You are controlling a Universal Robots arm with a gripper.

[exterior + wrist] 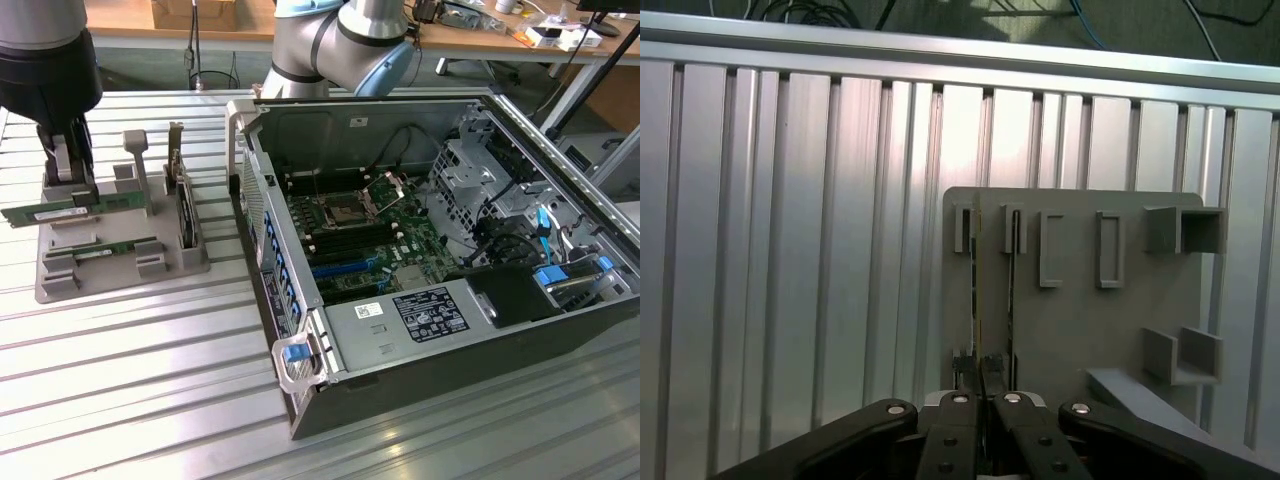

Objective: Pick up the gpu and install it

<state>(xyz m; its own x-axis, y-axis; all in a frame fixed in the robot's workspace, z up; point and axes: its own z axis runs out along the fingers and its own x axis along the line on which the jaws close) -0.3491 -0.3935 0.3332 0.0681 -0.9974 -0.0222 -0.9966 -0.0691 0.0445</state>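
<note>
Your claw (pixel 70 190) is clenched. The green stick lies level at the grey holder (pixel 120 272), near the desk (pixel 150 380) edge on the exterior view's left. It's well apart from the open computer case (pixel 450 250).

Bright, even light from overhead fills the exterior view. It lays pale streaks of glare along the ribs of the metal tabletop (pixel 200 380) toward its near edge, while the inside of the open computer case (pixel 400 230) sits dimmer and the grey tray (pixel 120 270) throws only a faint, soft shadow. In the wrist view a washed-out band of glare runs along the tabletop (pixel 960 130) slats just past the tray's far edge, the neighbouring slats look greyer, and the black gripper (pixel 985 385) is a dark, nearly featureless mass.
</note>
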